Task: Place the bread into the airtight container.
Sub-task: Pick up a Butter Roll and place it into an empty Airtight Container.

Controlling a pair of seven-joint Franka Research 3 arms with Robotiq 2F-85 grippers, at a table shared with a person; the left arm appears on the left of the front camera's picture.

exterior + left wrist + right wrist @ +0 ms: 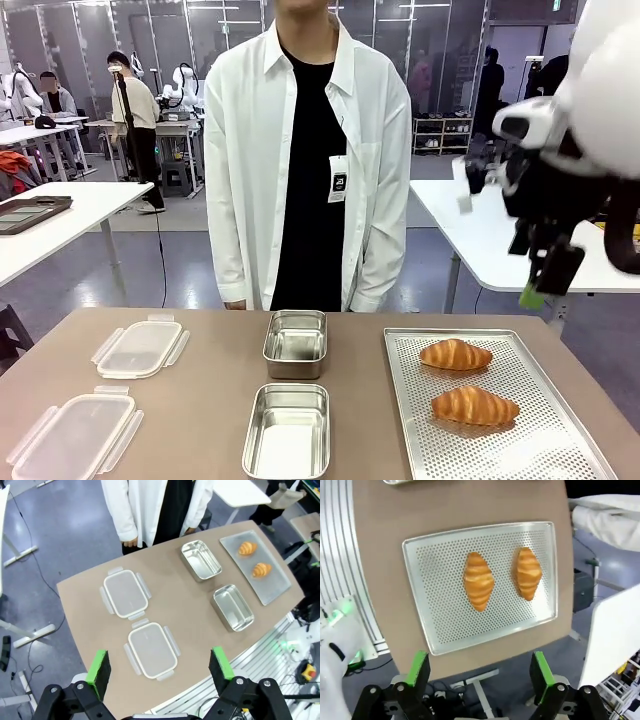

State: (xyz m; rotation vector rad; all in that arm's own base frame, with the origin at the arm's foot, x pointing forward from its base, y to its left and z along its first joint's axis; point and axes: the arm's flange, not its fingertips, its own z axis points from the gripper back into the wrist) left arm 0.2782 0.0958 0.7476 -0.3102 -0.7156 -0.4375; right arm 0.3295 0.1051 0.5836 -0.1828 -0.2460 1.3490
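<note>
We see the left gripper [160, 666] high above the table [185, 605], its two green-padded fingers spread wide apart with nothing between them. The right gripper [480, 667] is the same, wide open and empty, and it hangs over the perforated tray [440, 625]. In the front view it is raised well above the right side of the table.

The bread is two croissants, and both lie on the tray side by side, not touching. The far croissant [455, 354] is closer to the person [310, 150] and the near croissant [475, 406] is closer to the robot. Both grippers are well apart from them.

In the middle of the table stand two steel containers, one behind the other: the far container [296, 343] and the near container [288, 430]. Both are open and empty, and they stand just left of the tray without touching it. Two clear lids lie on the left part of the table — the far lid [140, 348] and the near lid [72, 435] — each apart from the containers. The person stands at the far edge in a white shirt, arms down at the sides
</note>
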